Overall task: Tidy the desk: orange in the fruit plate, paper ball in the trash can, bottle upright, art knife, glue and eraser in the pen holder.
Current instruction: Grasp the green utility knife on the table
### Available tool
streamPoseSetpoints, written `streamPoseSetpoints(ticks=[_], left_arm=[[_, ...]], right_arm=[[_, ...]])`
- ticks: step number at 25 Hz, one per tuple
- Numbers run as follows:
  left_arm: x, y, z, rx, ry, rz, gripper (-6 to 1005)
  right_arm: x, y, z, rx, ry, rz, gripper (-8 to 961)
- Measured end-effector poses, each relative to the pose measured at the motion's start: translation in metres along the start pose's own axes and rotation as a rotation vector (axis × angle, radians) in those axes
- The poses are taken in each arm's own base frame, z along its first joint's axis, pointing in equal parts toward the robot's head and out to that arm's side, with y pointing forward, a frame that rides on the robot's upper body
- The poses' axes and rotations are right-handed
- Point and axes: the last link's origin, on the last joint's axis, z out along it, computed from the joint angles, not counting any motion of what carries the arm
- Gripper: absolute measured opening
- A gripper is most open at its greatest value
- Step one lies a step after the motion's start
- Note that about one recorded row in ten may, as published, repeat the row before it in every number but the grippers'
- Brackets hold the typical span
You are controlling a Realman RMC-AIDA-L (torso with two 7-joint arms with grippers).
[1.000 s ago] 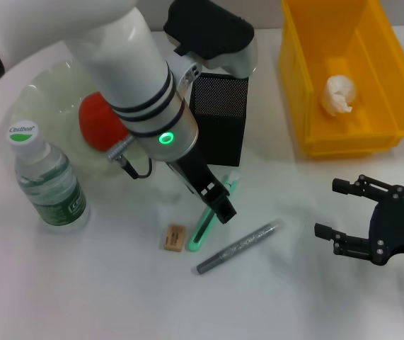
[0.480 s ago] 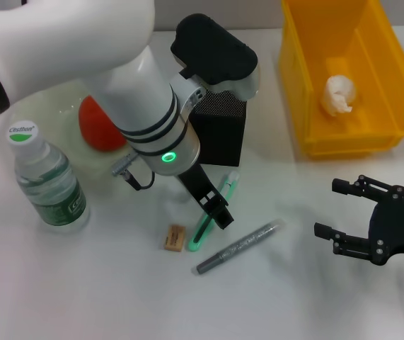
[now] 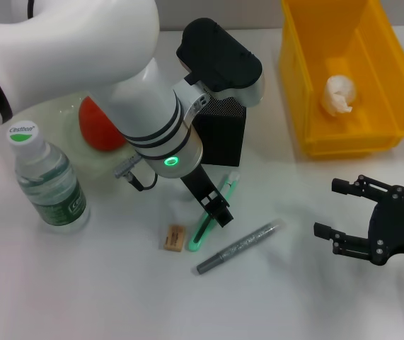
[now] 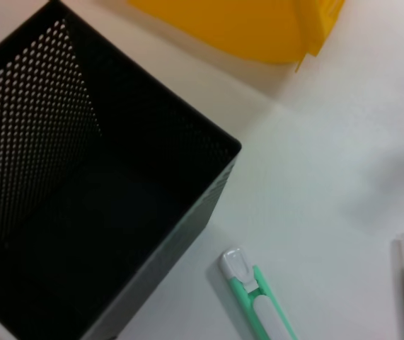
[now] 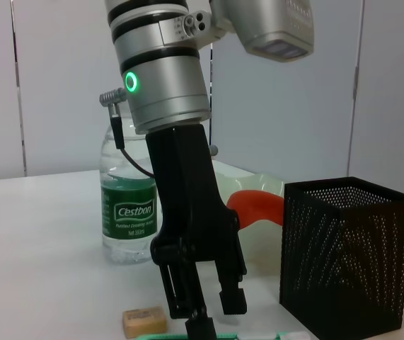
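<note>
My left gripper (image 3: pixel 218 212) hangs open just above the green art knife (image 3: pixel 203 228), which lies flat in front of the black mesh pen holder (image 3: pixel 223 138). The right wrist view shows its fingers (image 5: pixel 233 297) apart over the knife (image 5: pixel 216 336). A tan eraser (image 3: pixel 175 237) lies left of the knife and the grey glue stick (image 3: pixel 240 246) to its right. The orange (image 3: pixel 97 129) rests in the pale fruit plate (image 3: pixel 60 113). The bottle (image 3: pixel 46 180) stands upright. The paper ball (image 3: pixel 339 94) is inside the yellow trash can (image 3: pixel 308 85). My right gripper (image 3: pixel 331 209) stays open at the right.
The left wrist view looks into the pen holder (image 4: pixel 81 184), with the knife's tip (image 4: pixel 247 290) beside it and the trash can's wall (image 4: pixel 237 21) beyond. My left arm's wrist (image 3: pixel 159 134) covers part of the plate and the pen holder.
My left arm has come down a little. Its gripper stays over the knife. The right arm has not moved.
</note>
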Motion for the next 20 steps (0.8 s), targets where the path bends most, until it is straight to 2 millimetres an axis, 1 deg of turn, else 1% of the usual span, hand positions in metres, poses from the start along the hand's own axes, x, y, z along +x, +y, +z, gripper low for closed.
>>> streamPoseSetpoints(ticks=[9, 20], left_arm=[[-0.0022, -0.0014, 0.0048, 0.018, -0.002, 0.027, 489], [-0.0039, 0.0011, 0.0072, 0.014, -0.003, 0.043, 447]], right_arm=[[-0.0005, -0.0007, -0.0001, 0.004, -0.004, 0.001, 783], [-0.0021, -0.0024, 0.001, 0.006, -0.008, 0.0, 781]])
